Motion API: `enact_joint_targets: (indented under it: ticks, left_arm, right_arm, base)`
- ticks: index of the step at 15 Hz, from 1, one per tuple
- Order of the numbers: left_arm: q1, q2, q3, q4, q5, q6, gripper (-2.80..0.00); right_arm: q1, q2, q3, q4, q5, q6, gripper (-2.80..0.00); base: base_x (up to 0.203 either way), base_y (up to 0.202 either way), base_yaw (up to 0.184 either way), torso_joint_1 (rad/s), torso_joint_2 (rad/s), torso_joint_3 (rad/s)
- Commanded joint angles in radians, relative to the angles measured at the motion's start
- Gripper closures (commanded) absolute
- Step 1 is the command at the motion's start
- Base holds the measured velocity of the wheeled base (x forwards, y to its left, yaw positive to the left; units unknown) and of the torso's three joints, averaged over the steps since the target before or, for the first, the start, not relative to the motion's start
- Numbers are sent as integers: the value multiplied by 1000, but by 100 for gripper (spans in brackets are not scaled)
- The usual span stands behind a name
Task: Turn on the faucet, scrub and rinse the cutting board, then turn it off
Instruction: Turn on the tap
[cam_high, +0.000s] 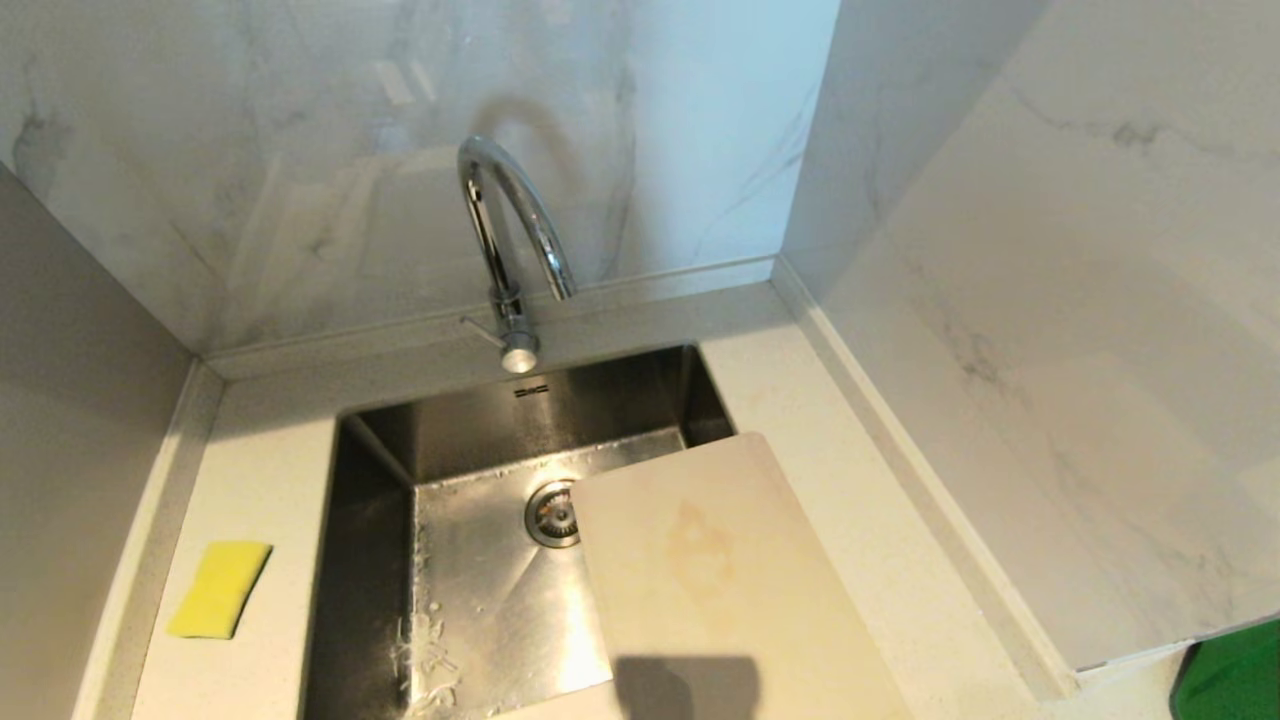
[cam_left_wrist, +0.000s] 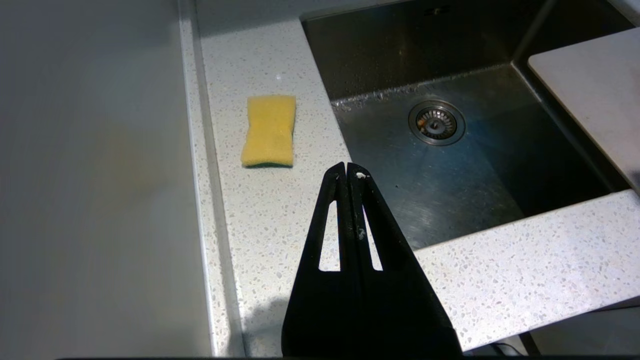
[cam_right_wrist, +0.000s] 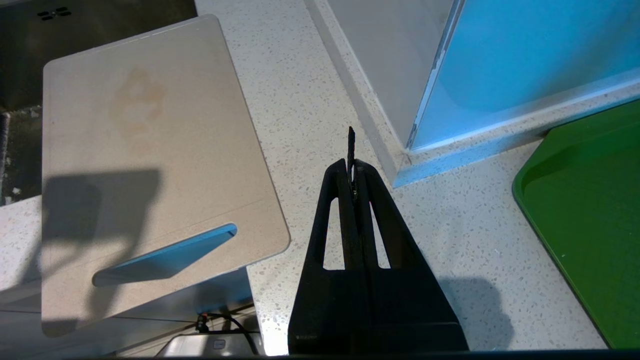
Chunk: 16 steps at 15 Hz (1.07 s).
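The chrome gooseneck faucet stands behind the steel sink, its thin lever pointing left; no water runs. The beige cutting board lies over the sink's right rim, partly over the basin, with a faint orange stain. In the right wrist view the cutting board shows its slot handle end overhanging the counter's front edge. My left gripper hangs shut and empty above the counter's front left, near the sink. My right gripper is shut over the counter right of the board, with a thin black sliver poking past its tips.
A yellow sponge lies on the counter left of the sink, ahead of the left gripper as the sponge. Marble walls close in the back and the right. A dark green tray sits at the far right.
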Motion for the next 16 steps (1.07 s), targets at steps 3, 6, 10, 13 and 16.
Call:
enact_joint_targets:
  ticks: [3, 6, 10, 13, 16]
  left_arm:
    - [0, 1, 0, -1, 0, 0, 0]
    - [0, 1, 0, 7, -5, 35, 0]
    - [0, 1, 0, 6, -5, 38, 0]
    - [0, 1, 0, 5, 14, 6, 0]
    - [0, 29, -69, 44, -8, 68, 0]
  right_arm:
    - [0, -2, 2, -1, -1, 0, 0]
    - [0, -2, 2, -1, -1, 0, 0]
    - [0, -2, 2, -1, 0, 0, 0]
    - [0, -2, 2, -1, -1, 0, 0]
    - [0, -2, 2, -1, 0, 0, 0]
  base:
    - [0, 0, 0, 0, 0, 0]
    - [0, 0, 0, 0, 0, 0]
    - [0, 0, 0, 0, 0, 0]
    - [0, 0, 0, 0, 0, 0]
    - [0, 0, 0, 0, 0, 0]
